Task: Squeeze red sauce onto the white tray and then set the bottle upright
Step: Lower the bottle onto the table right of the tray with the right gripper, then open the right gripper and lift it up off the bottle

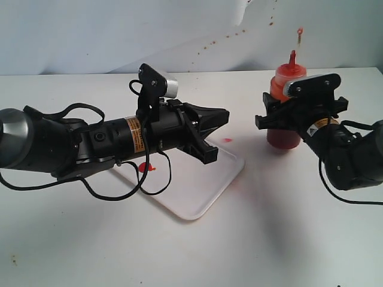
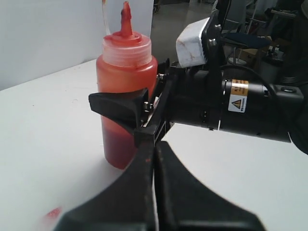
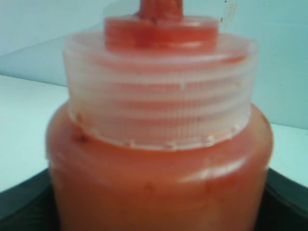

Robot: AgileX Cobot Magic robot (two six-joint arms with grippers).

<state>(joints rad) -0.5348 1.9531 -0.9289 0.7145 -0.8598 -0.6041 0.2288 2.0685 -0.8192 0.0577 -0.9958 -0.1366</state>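
Observation:
The bottle [image 1: 288, 80] is held upright just above the table to the right of the white tray [image 1: 203, 197], its red nozzle pointing up. My right gripper [image 1: 280, 117] is shut on the bottle's body from the right. In the right wrist view the bottle [image 3: 159, 178] fills the frame, with dark fingers [image 3: 21, 204] at its sides. A glossy blob of red sauce [image 1: 145, 167] lies on the tray, partly behind my left arm. My left gripper [image 1: 224, 115] hovers shut and empty over the tray's far corner. In its wrist view the left gripper [image 2: 154, 147] points at the bottle [image 2: 122, 72].
A tiny pale-red smear [image 1: 227, 140] marks the table by the tray's far corner. The bottle's tethered cap [image 1: 300, 31] sticks up above the nozzle. Dark specks dot the white backdrop [image 1: 227, 36]. A black cable [image 1: 149, 188] loops over the tray.

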